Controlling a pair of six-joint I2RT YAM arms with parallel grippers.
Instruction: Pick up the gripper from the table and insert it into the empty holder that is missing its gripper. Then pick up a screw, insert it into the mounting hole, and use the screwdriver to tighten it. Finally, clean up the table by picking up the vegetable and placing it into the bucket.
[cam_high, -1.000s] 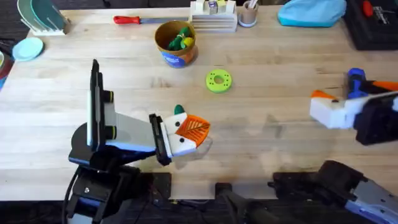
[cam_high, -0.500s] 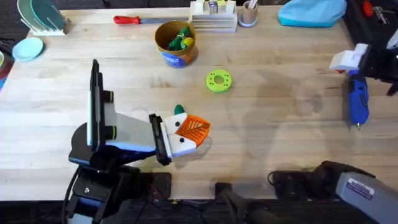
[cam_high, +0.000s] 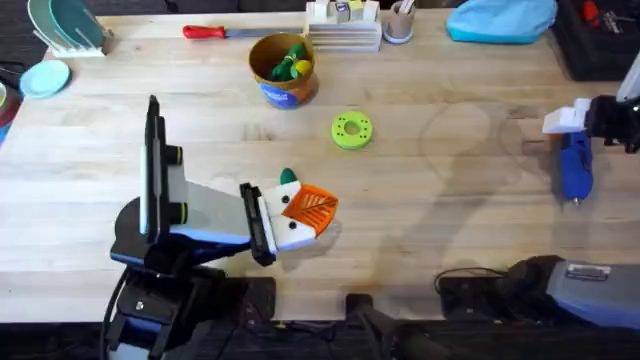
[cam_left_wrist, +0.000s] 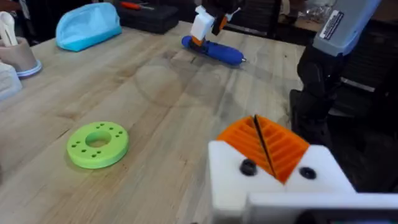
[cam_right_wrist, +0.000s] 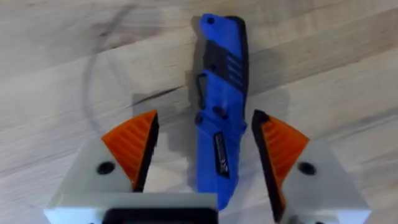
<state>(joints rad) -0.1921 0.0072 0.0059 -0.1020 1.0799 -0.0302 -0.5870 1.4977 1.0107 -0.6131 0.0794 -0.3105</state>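
The right gripper hangs with fingers apart astride the screwdriver lying flat on the counter; rigid, smooth, likely hefty, best clamped mid-body.

Pale wooden worktop lying under even light, dark floor showing past its far-left edge, possibly carpet
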